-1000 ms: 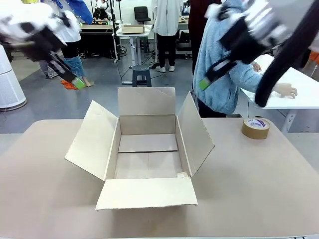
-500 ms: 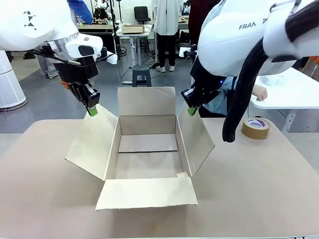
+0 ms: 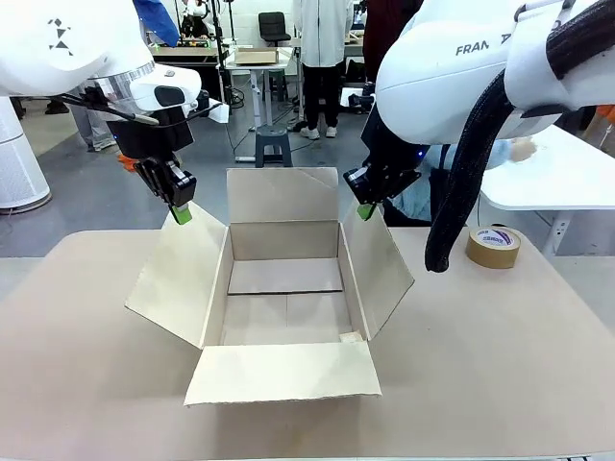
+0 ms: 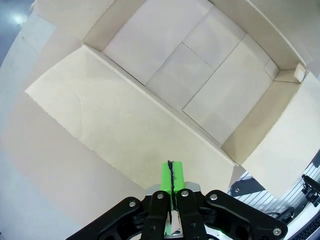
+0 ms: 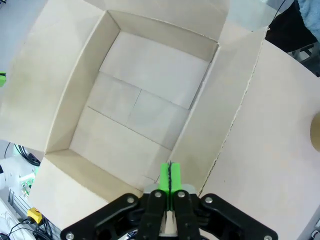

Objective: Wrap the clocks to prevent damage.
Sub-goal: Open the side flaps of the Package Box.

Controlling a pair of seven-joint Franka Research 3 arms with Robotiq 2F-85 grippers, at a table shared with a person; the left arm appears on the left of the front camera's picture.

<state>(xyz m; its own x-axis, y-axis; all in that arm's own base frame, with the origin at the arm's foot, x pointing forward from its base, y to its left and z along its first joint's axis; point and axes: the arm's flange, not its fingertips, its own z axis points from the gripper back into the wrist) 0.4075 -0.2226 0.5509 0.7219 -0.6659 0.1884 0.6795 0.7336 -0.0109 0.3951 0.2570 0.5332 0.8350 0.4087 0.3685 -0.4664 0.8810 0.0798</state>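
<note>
An open cardboard box stands empty in the middle of the table, all four flaps spread out. My left gripper hangs shut with nothing in it, just above the top edge of the left flap. In the left wrist view the gripper looks down on that flap and the box floor. My right gripper is shut and empty at the upper edge of the right flap; its wrist view shows the gripper over that flap. The clocks are out of view.
A roll of brown tape lies on the table at the right. Behind my right arm a person in a light blue top stands at a white side table. Bare tabletop surrounds the box.
Both arms have swung down from high positions to the box, then settled, the left over the left flap's edge and the right at the right flap's edge. Both grippers stayed shut.
</note>
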